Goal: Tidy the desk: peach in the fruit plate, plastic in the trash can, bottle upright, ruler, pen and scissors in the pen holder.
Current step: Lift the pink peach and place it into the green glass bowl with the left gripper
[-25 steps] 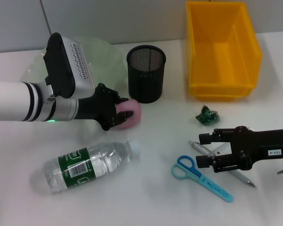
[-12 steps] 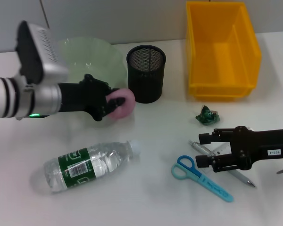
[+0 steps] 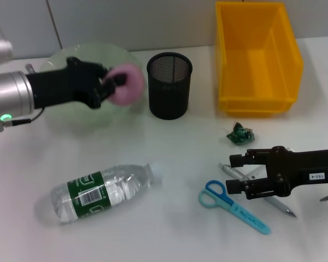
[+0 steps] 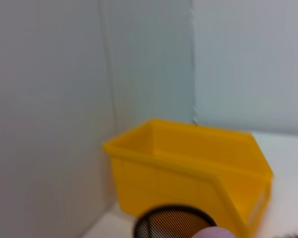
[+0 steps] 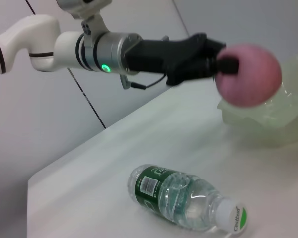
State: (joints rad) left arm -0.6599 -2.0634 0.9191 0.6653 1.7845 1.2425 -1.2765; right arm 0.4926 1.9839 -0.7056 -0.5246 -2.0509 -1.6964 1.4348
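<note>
Above the fruit plate (image 3: 60, 117), left pincer (image 3: 110, 87) grips peach (image 5: 248, 74).

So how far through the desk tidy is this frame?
Nothing is finished yet. In hand: the left claw holds the peach lifted over the fruit plate, not yet released. Left: the bottle lies on its side, the green plastic sits outside the trash can, and scissors, pen and ruler lie by the right claw, outside the pen holder.

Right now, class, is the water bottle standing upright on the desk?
No. The bottle lies on its side on the desk, its white cap pointing toward the scissors.
</note>
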